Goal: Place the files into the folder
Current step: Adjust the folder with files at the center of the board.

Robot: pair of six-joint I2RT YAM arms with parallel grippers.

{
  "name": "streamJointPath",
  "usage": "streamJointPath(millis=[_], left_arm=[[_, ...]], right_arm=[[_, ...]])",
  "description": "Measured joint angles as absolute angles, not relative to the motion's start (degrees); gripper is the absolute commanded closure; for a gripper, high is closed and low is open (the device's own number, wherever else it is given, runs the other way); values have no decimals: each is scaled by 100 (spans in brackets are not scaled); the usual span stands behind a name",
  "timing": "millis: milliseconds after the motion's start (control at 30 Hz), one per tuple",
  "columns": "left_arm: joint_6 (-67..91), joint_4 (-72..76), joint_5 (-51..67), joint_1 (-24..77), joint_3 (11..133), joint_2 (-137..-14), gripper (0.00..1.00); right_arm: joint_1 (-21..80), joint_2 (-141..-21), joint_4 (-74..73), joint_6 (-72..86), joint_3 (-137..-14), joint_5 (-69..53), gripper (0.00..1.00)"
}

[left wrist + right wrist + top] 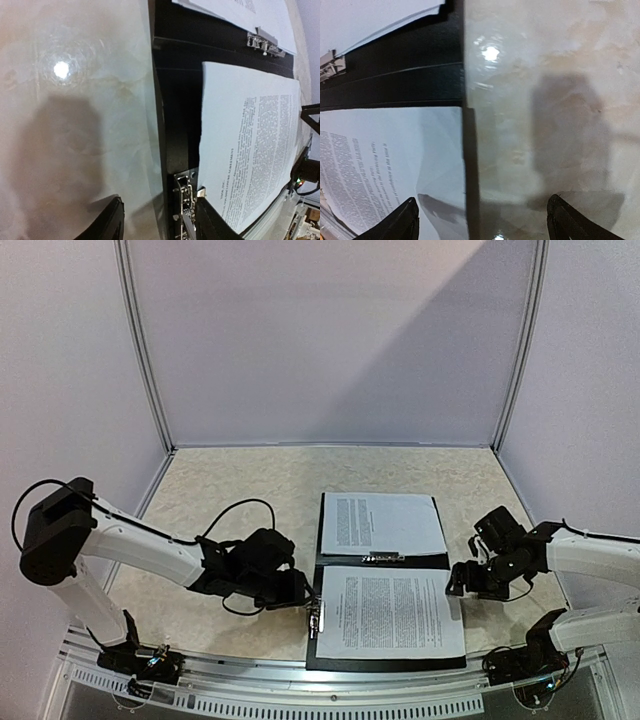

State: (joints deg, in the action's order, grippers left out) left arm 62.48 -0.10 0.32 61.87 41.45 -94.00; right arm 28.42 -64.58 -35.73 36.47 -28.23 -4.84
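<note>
Closest to me, the near sheet (390, 612) of the files lies printed side up on the near half of the open folder (340, 563), which is flat on the bench (230, 480). The sheet's right edge runs right out to the folder's rim. My left pincer (157, 225) is about half open and empty, low over the folder's left rim, with the metal side clip (183, 205) between its jaws. The right pincer (480, 222) is much wider open and empty, straddling the right rim with one finger over the paper and the other over bare bench. I can't tell whether the side clip actually bites the sheet or merely sits beside it, so I treat the sheet as loose. In the right wrist view its corner seems to lift a little, and that is my main worry: a finger coming down there could catch the raised edge and crease it, or shove the sheet askew towards the left. On the left, squeezing could pinch the clip rather than the cover, and the thin cover may slip out. Further back, the spine clip (381, 557) sits at the near edge of the far sheet (382, 523), which lies on the far half. If the cover swings shut with either sheet skewed, I expect a pinched, protruding corner.
</note>
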Motion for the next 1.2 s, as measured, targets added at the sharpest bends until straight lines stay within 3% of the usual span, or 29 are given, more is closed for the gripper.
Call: streamJointPath(millis=[233,633,967,1067,1200], left_arm=[[6259,362,189,6211,4119,-9432,54],[6434,373,-54,6254,3785,-8781,56],[6716,-482,-493,6254,3551,-8108,56],[6761,-781,-633,6180,3422,-7797,57],[6751,-1022,-823,6047,3389,-7502,59]], right_arm=[[2840,-7142,-2554,3535,-3017,-1151,22],[3033,-9054,-2178,3330,-4565,-1573,24],[3350,-10495,-2290,3159,-6241,-1339,17],[3350,-10527,-2458,3076,-6348,-1046,10],[3374,-10215,-2880,3052,-6318,-705,12]])
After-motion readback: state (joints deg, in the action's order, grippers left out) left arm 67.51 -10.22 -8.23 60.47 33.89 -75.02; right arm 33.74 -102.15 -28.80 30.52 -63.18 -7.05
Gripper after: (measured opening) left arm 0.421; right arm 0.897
